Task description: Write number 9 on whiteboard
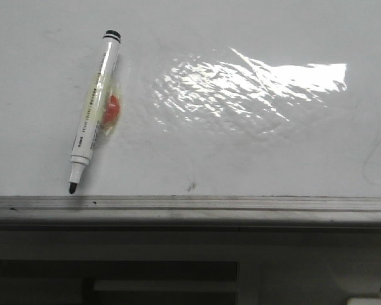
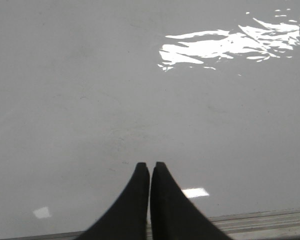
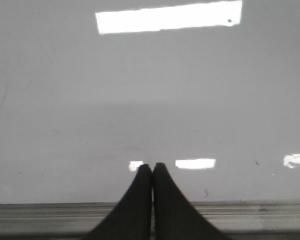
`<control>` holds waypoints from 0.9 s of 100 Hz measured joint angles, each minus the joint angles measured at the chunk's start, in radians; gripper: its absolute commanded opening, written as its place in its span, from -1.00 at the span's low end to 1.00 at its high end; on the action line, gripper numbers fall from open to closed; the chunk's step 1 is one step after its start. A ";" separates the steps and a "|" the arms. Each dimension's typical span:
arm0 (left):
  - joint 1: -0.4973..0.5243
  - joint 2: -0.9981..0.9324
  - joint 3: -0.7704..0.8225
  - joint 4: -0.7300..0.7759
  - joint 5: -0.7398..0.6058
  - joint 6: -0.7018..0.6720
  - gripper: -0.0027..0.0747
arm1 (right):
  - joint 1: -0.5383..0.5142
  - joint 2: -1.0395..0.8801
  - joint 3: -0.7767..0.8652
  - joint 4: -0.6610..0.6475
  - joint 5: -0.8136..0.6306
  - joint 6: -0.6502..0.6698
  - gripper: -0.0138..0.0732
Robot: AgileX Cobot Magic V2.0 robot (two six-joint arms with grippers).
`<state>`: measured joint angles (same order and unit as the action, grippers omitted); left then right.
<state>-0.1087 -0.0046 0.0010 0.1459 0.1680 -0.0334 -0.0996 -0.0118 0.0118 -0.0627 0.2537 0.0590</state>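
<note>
Nothing could be read. The marker [image 1: 94, 110], lying on the whiteboard [image 1: 254, 152] with its tip pointing toward about 7 o'clock, carried a line of small dark print along its white barrel, too tiny and blurred to make out.

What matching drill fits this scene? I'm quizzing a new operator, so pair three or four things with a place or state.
1. marker
2. whiteboard
3. left gripper
4. smudge

A. shut, empty
B. uncapped, tip toward the rail
C. small dark mark near the rail
D. no 9 drawn yet

1-B, 2-D, 3-A, 4-C
</note>
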 measured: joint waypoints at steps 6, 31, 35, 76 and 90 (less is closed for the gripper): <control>0.000 0.000 0.000 0.000 0.000 0.000 -0.98 | 0.000 0.000 0.000 0.000 -0.015 0.000 -0.83; 0.000 0.000 -0.001 -0.002 -0.137 -0.002 -0.98 | 0.000 0.000 0.000 0.002 -0.153 0.000 -0.83; 0.000 0.000 -0.001 -0.011 -0.147 -0.002 -0.99 | 0.000 0.000 0.000 0.004 -0.148 0.000 -0.83; 0.000 0.188 -0.193 -0.027 -0.072 -0.024 -0.98 | 0.000 0.081 -0.153 0.165 0.054 0.000 -0.83; 0.000 0.243 -0.214 -0.021 -0.081 -0.025 -0.85 | 0.000 0.142 -0.169 0.172 0.063 0.000 -0.83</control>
<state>-0.1087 0.2381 -0.2135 0.1251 0.0874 -0.0588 -0.0996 0.1302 -0.1572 0.1097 0.3172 0.0590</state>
